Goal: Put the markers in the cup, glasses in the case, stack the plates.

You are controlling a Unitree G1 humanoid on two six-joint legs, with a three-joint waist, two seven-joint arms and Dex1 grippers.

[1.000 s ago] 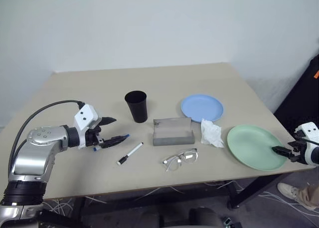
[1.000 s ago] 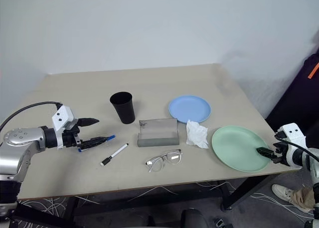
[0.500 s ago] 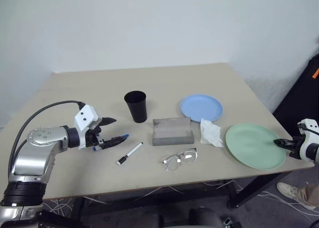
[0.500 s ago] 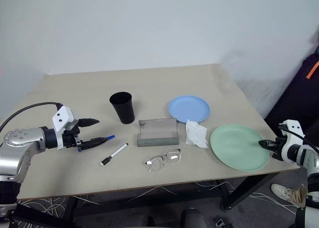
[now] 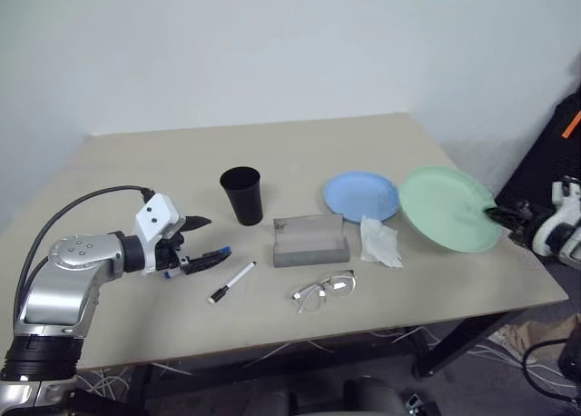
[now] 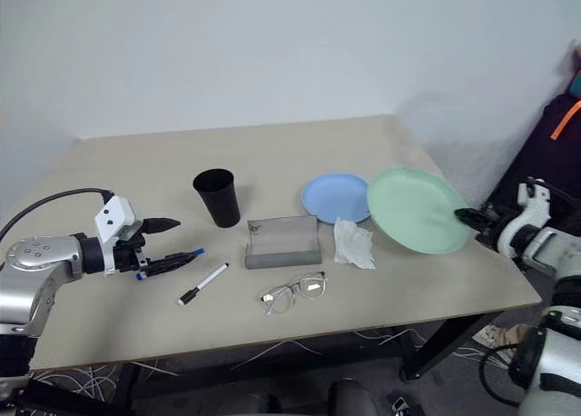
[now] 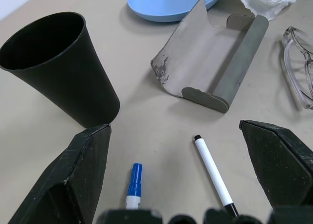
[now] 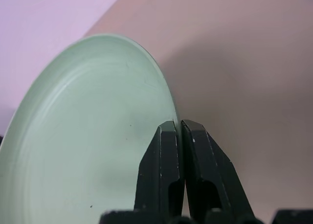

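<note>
Beige tabletop point(image 5: 300, 143) lies bare across its far half and along the near edge. Near the right edge, the right gripper point(image 6: 461, 218) has its fingers point(image 8: 164, 155) pressed together on the rim of the pale green plate point(image 5: 449, 207), held tilted off the table just beside the light blue plate point(image 5: 360, 195). The left gripper point(image 5: 201, 241) hovers with fingers spread wide, holding nothing, over the blue-capped marker point(image 7: 133, 182); the black-capped marker point(image 5: 232, 282) lies just beside it. The black cup point(image 5: 241, 194), gray case point(image 5: 310, 242), white tissue point(image 5: 378, 242) and glasses point(image 5: 325, 291) sit mid-table.
</note>
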